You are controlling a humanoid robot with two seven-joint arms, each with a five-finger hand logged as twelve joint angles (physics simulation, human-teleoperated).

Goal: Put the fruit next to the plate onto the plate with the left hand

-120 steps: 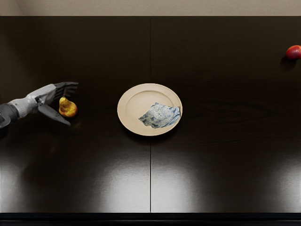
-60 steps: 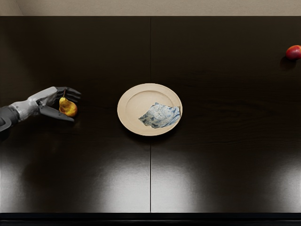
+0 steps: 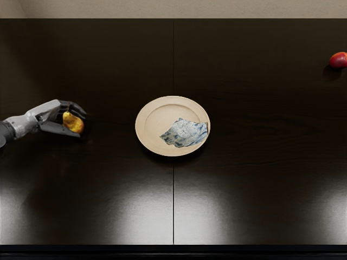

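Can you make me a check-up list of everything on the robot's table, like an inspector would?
Surface: dark shiny table with a seam down the middle.
Job's things: yellow pear at the left, apart from the plate and not on it yet.
Clutter: crumpled blue-white thing lying on the plate; red fruit at the far right edge.
Hands: left hand curled round the pear; right hand not in view.
Cables: nothing seen.
Surroundings: pale wall behind the table.
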